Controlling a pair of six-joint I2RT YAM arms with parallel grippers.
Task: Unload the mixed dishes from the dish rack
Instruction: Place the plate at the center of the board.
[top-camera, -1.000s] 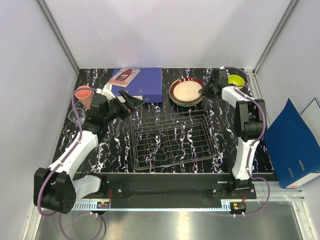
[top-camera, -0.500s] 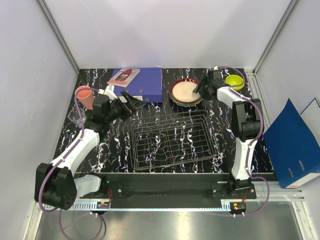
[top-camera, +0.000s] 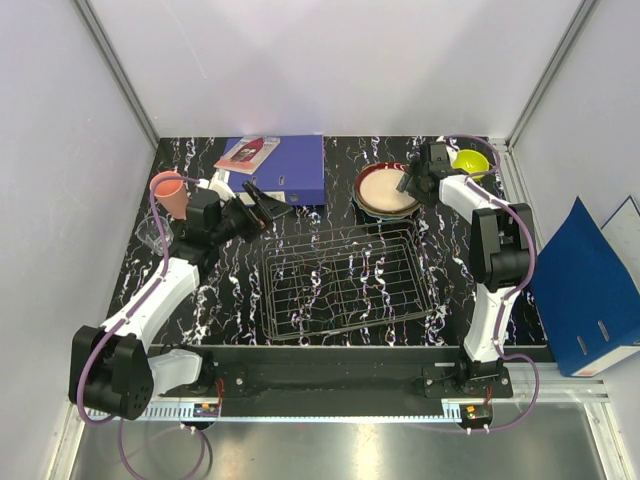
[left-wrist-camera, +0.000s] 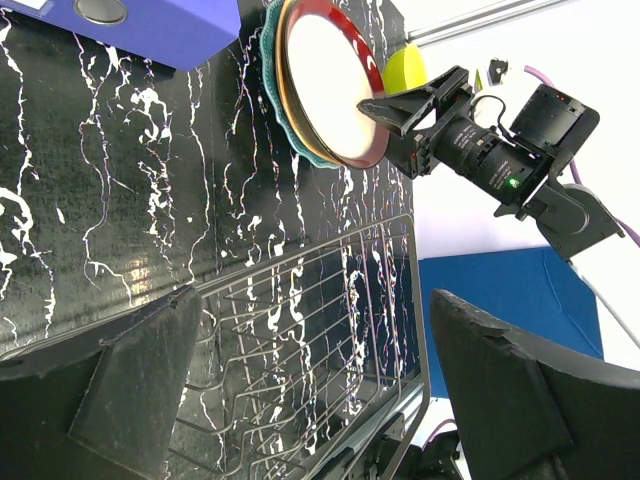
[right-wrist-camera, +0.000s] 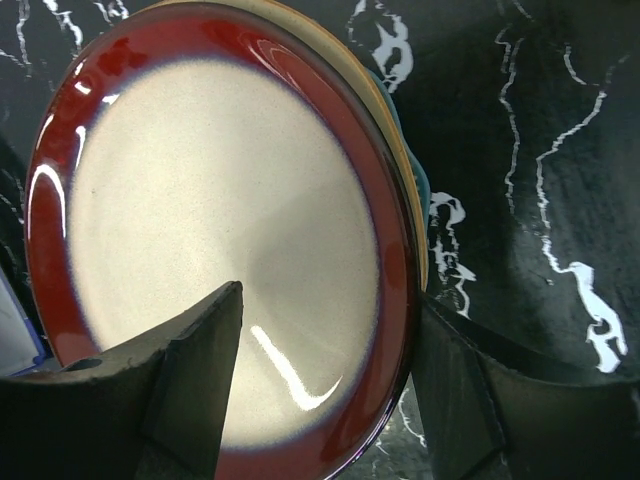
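Observation:
The wire dish rack (top-camera: 345, 283) stands empty mid-table. Behind it lies a stack of plates: the red-rimmed cream plate (right-wrist-camera: 230, 230) on top, a cream-yellow plate's edge (right-wrist-camera: 397, 135) and a teal plate (right-wrist-camera: 421, 192) beneath. My right gripper (right-wrist-camera: 333, 300) is open at the stack's near-right rim, one finger over the top plate's face, the other outside the rim. The yellow-green bowl (top-camera: 472, 161) sits to the right of it. My left gripper (top-camera: 262, 200) hangs open and empty left of the rack (left-wrist-camera: 330, 330). The pink cup (top-camera: 168, 193) and glass tumbler (top-camera: 150, 232) stand at the far left.
A blue ring binder (top-camera: 285, 168) with a booklet on it lies at the back, left of the plates. Another blue binder (top-camera: 585, 290) leans outside the table's right edge. White walls close in the back and sides.
The right gripper's jaws have spread apart at the plate rim, and the plate stack has shifted a little to the right. The left arm has barely moved.

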